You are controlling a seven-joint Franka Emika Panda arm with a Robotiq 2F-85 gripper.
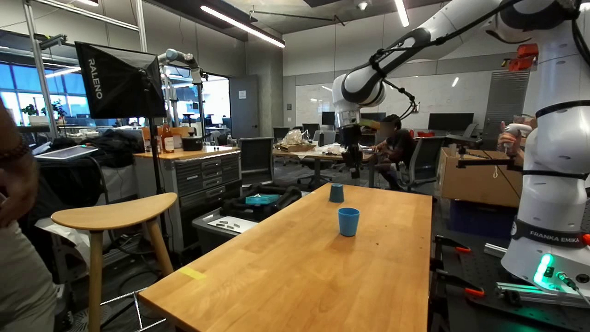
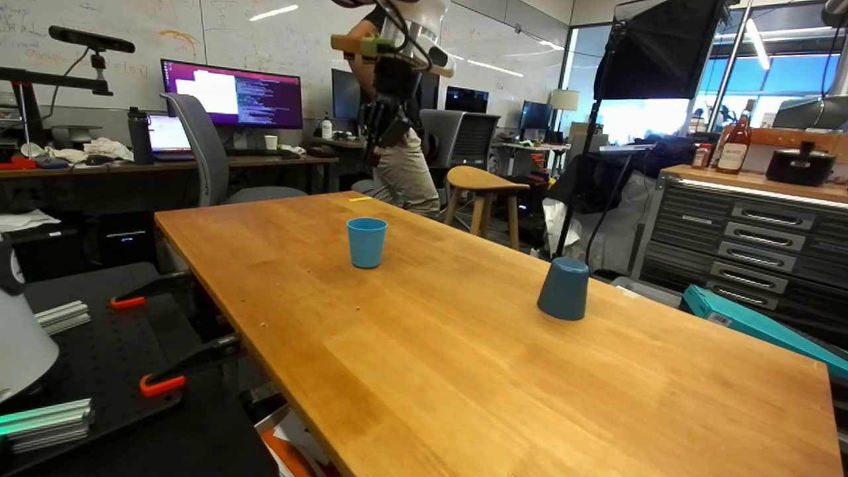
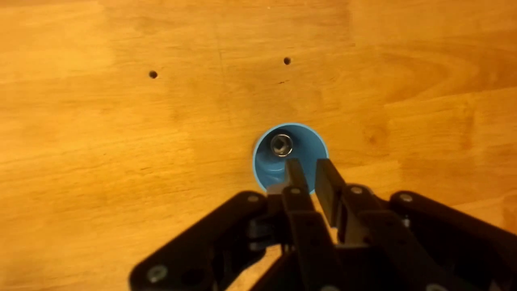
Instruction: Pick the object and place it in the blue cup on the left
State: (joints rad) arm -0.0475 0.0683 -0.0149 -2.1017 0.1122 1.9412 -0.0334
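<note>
The object (image 3: 281, 145) is a small round socket-like lump with a shiny rim and dark centre. It lies inside the light blue cup (image 3: 310, 141), near the cup's wall, in the wrist view. This cup stands upright on the table in both exterior views (image 1: 349, 222) (image 2: 366, 244), where its inside is hidden. A darker blue cup (image 1: 336, 193) stands upside down on the table; it also shows in an exterior view (image 2: 564, 289). My gripper (image 3: 307, 162) is partly open with nothing between its fingers, above the light blue cup. It hangs well above the table in both exterior views (image 1: 354, 174) (image 2: 372, 159).
The wooden table (image 1: 295, 286) has small dark holes (image 3: 153, 74) and a strip of yellow tape (image 1: 192, 273). Clamps with orange ends (image 2: 162, 385) grip the table edge by the robot base. A stool (image 1: 115, 212) and a person (image 1: 20, 230) are beyond the table's side.
</note>
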